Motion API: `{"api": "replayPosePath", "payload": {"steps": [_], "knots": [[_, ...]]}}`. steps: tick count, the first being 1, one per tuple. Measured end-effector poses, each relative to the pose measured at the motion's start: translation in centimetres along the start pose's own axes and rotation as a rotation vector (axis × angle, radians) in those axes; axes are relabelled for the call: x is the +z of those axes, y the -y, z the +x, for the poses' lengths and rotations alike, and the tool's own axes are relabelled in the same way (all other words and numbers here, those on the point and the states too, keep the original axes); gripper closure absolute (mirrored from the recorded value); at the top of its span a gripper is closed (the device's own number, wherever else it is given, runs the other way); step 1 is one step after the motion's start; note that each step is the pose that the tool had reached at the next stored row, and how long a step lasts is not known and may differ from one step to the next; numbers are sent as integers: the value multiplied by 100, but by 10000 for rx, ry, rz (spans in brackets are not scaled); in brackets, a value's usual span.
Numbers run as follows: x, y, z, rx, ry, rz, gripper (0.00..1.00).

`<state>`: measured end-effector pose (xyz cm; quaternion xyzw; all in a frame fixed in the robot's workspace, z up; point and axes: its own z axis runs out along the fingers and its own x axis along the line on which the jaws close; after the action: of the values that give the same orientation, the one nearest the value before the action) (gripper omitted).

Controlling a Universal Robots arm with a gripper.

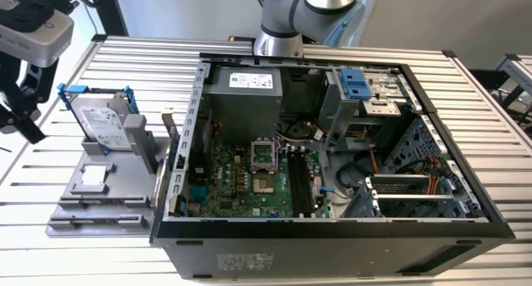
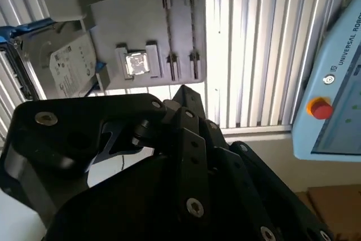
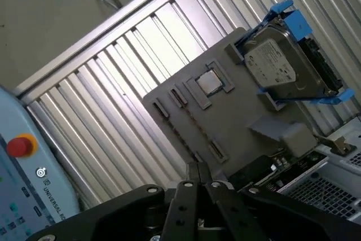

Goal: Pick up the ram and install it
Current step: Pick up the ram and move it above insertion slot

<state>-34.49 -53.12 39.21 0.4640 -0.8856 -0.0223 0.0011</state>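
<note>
My gripper point(image 1: 32, 131) hangs in the air at the exterior view's left, above and beside a grey holder plate point(image 1: 112, 195). In both wrist views its black fingers point(image 3: 197, 169) point(image 2: 183, 91) are pressed together with nothing showing between them. The holder's narrow grooves point(image 2: 190, 15) point(image 3: 177, 97) lie below the fingertips. The ram is hidden from me; I cannot tell it apart from the long dark memory slots point(image 1: 303, 180) on the motherboard point(image 1: 241, 186) inside the open computer case point(image 1: 332, 227).
On the holder a silver hard drive point(image 1: 104, 121) point(image 3: 279, 63) stands in a blue-handled frame, with a small square silver chip point(image 1: 96, 172) point(image 2: 137, 63) beside it. A pale blue pendant with a red button point(image 2: 320, 107) lies on the edge of the slatted metal table point(image 1: 474, 105).
</note>
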Motion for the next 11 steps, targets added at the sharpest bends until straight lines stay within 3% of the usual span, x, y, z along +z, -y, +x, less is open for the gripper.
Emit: {"api": "replayPosePath", "payload": {"steps": [11], "knots": [[0,0,0,-2024,57,163,100]]}}
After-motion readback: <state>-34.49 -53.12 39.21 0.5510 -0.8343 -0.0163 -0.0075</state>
